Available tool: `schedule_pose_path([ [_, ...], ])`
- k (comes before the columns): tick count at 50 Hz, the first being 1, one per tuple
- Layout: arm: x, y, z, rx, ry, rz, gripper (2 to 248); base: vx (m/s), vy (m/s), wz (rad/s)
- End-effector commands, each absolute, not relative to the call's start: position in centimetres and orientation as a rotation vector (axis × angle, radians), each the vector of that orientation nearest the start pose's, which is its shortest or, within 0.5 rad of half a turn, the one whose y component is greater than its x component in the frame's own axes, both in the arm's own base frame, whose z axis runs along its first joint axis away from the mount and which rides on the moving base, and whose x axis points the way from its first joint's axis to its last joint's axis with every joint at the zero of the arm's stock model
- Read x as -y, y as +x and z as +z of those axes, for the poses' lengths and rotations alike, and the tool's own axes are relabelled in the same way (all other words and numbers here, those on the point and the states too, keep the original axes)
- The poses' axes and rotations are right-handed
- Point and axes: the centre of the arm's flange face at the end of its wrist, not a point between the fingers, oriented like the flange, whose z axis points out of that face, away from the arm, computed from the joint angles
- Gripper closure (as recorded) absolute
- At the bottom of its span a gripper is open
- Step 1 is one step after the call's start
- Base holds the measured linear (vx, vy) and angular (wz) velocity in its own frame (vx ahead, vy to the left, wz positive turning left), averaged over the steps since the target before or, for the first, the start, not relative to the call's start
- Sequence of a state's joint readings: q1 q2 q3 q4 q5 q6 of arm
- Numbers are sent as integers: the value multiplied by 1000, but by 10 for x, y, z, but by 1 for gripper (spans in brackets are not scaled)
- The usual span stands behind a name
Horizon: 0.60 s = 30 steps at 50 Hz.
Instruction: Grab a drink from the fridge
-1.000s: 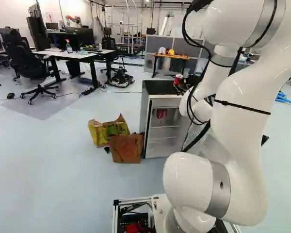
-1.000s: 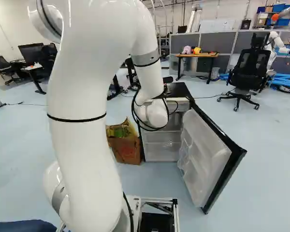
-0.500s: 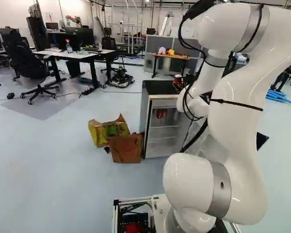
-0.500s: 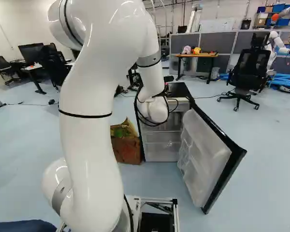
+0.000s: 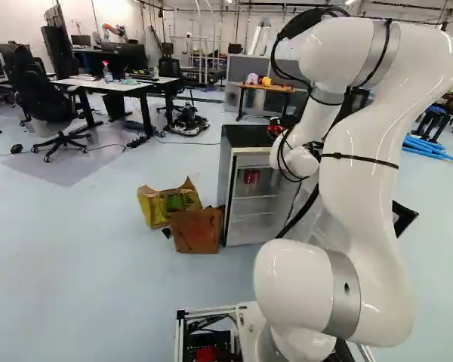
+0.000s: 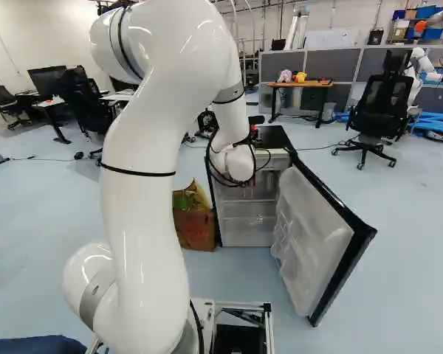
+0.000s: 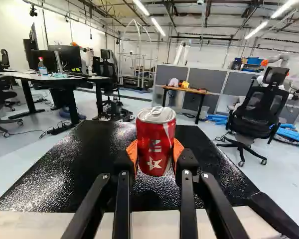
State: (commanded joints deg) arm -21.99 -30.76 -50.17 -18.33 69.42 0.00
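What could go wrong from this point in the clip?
The gripper holds the red can by its smooth, round sides, so it might slip or turn if the arm jerks.
The can is over the fridge top, clearance unclear; a low sideways move could scrape or tip it.
The fridge door hangs open, so the arm might knock it when swinging that way.

Glossy white arm (image 5: 362,204), silver joint rings (image 5: 340,302), black cables (image 5: 300,213)
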Motion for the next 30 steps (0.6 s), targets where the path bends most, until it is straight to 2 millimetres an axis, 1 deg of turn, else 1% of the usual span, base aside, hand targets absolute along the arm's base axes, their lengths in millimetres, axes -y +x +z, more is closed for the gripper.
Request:
schedule_pose_path([
  [16, 184, 554, 338, -26, -2397, -2239, 158, 0, 0, 0],
  [30, 179, 566, 334, -74, -2429, -2211, 158, 0, 0, 0],
])
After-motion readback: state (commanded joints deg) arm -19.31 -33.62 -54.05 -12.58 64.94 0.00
